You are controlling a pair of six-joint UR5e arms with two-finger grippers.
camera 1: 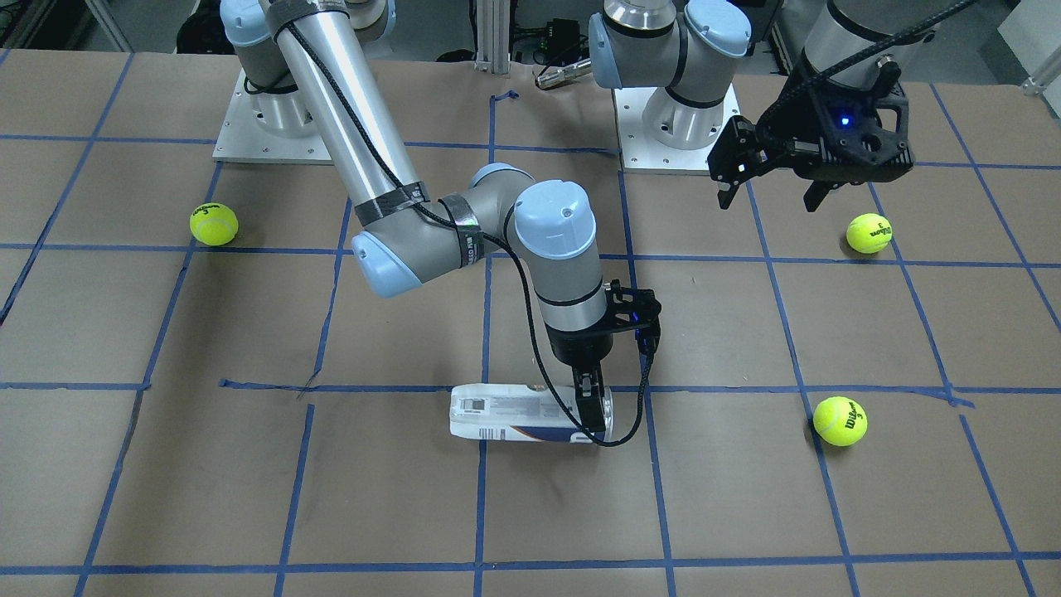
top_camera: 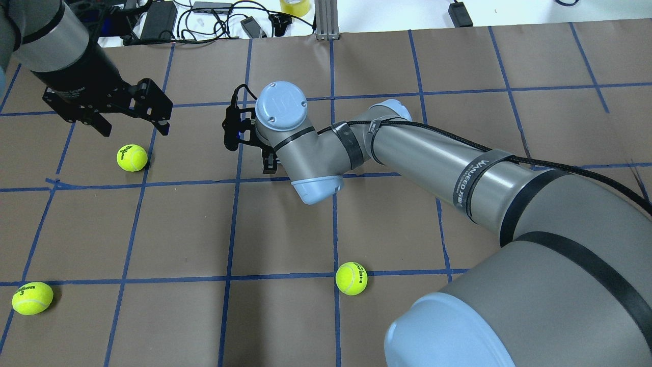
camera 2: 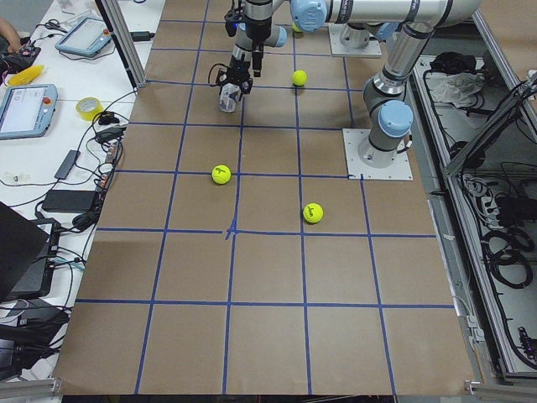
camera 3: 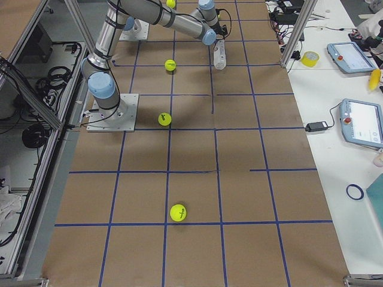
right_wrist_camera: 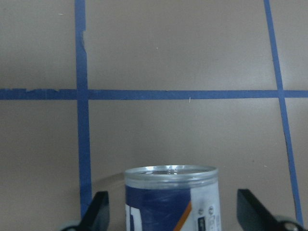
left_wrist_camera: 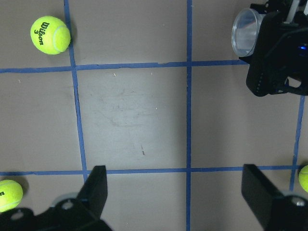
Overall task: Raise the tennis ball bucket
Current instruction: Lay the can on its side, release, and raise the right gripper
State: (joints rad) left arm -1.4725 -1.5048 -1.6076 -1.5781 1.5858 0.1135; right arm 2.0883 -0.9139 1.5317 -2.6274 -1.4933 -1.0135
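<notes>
The tennis ball bucket [camera 1: 518, 414] is a clear tube with a white and navy label, lying on its side on the brown table. My right gripper [camera 1: 589, 406] is down over its open end. In the right wrist view the bucket [right_wrist_camera: 171, 197] sits between the two open fingers [right_wrist_camera: 98, 211], with a gap on each side. The bucket is hidden under the right arm in the overhead view. My left gripper [camera 1: 769, 199] is open and empty, hovering above the table off to the side; it also shows in the overhead view [top_camera: 133, 127].
Five yellow-green tennis balls lie loose on the table, among them one [camera 1: 869, 233] near the left gripper, one [camera 1: 840, 420] to the side of the bucket's open end, and one [camera 1: 214, 225] far off on the other side. Blue tape lines grid the table.
</notes>
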